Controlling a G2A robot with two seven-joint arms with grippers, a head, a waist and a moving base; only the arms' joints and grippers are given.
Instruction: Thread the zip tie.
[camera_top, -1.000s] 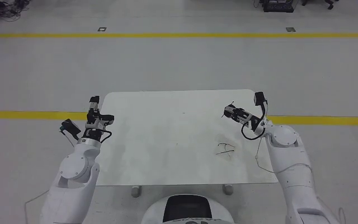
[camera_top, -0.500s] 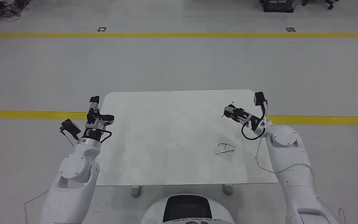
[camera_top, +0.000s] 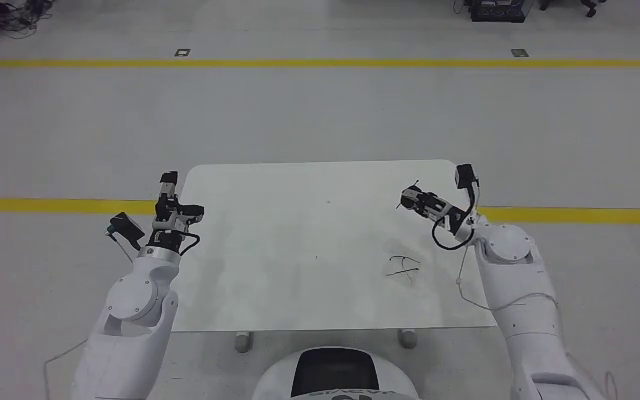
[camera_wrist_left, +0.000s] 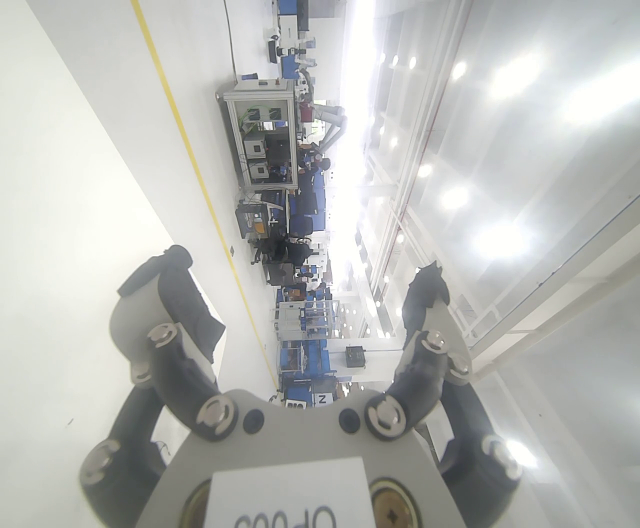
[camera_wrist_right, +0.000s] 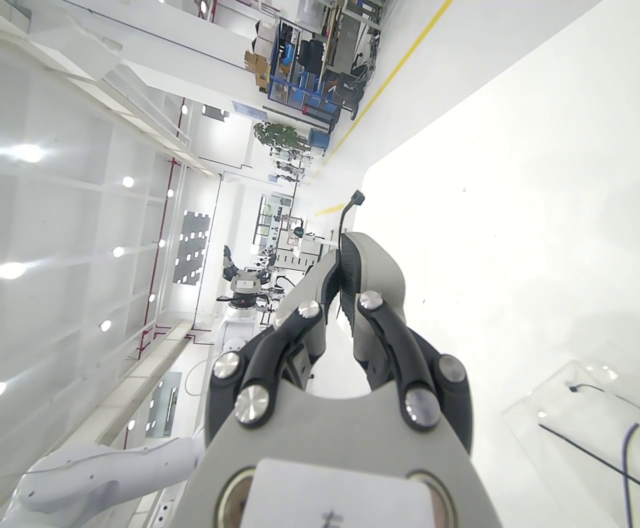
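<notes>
- Big bright hall, grey floor with yellow floor lines (camera_top: 320, 63); workstations and shelving in the background of both wrist views.
- White table (camera_top: 300, 240) with rounded corners in front of the robot, one arm at each side edge.
- Left gripper (camera_wrist_left: 300, 272) sits at the table's left edge (camera_top: 178, 200). Fingers are spread wide, with nothing between them. It points out toward the far side of the hall, level with the table edge.
- Right gripper (camera_wrist_right: 345, 245) is above the table's right side, toward the far edge (camera_top: 408, 196), pointing inward across the tabletop.
- Right fingers are pressed together, pinching a black zip tie (camera_wrist_right: 344, 220).
- The strap runs up between the pads, and a short length sticks out past the fingertips. It curves slightly and ends in the square head; that end is in the air above the table, touching nothing.
- How much strap hangs behind the pads: cannot tell, the fingers hide it.
- Spare ties (camera_top: 403, 265) lie on the table's right half, nearer the robot than the right gripper and apart from it.
- The right wrist view shows them as thin dark strands (camera_wrist_right: 585, 450) on a clear tray (camera_wrist_right: 530, 405), lying flat and crossing each other. Exact count unclear.
</notes>
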